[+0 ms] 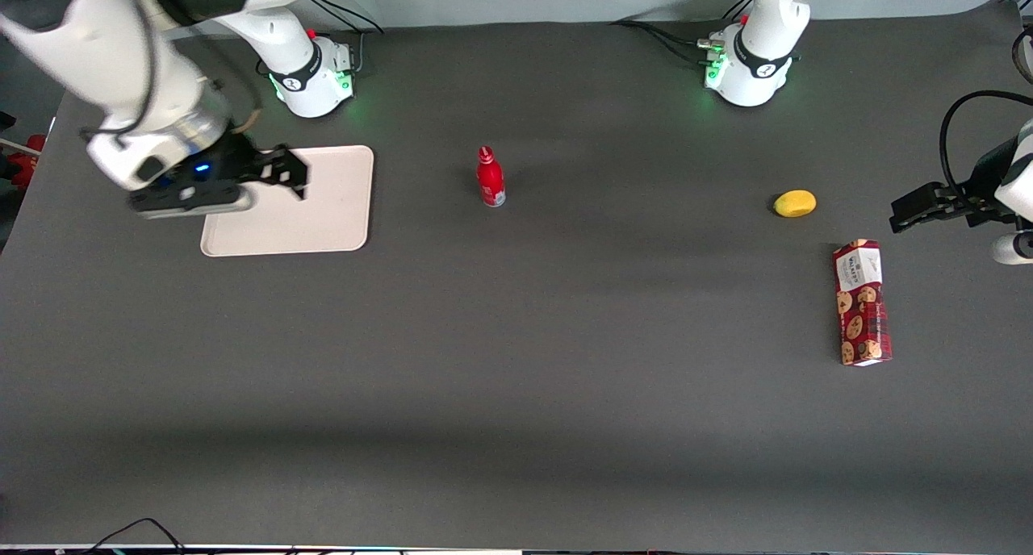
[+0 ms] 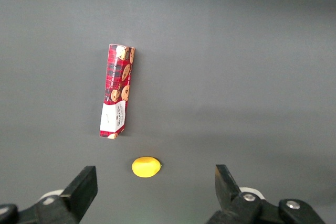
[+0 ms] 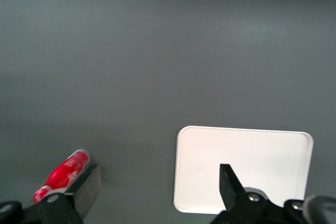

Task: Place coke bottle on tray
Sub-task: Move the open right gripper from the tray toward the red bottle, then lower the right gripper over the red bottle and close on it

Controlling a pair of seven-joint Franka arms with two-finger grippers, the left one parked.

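The coke bottle [image 1: 490,177], small and red with a red cap and silvery base, stands upright on the dark table near the middle. The cream tray [image 1: 323,216] lies flat toward the working arm's end of the table. My gripper [image 1: 284,173] hovers above the tray, well apart from the bottle, open with nothing between its fingers. In the right wrist view the gripper [image 3: 160,182] stands open, with the tray [image 3: 252,161] under one finger and the coke bottle [image 3: 63,174] partly hidden by the other.
A yellow lemon-like fruit [image 1: 795,203] and a red cookie box [image 1: 862,302] lie toward the parked arm's end of the table; both show in the left wrist view, the fruit [image 2: 146,167] and box [image 2: 117,91].
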